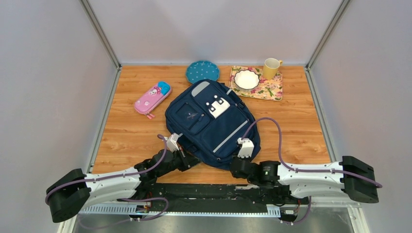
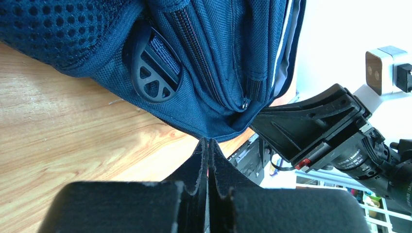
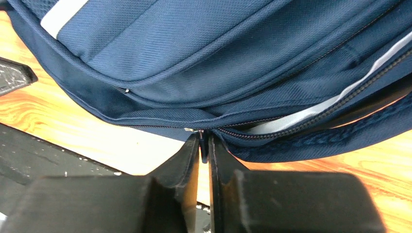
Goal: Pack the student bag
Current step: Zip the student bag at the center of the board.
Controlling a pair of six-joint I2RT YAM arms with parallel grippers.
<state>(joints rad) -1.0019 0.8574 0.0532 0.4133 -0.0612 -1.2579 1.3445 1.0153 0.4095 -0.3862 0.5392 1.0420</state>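
White arm links (image 1: 114, 183), black joints (image 1: 70, 198), purple cables (image 1: 280, 133), black jaws.

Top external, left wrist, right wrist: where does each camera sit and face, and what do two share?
Top external: above and behind, looking down on the student bag; left arm, right arm show.
Left wrist: on its arm, facing the bag's corner past the left gripper.
Right wrist: on its arm, facing the bag's zip past the right gripper.
Shared: both wrist views show the bag.
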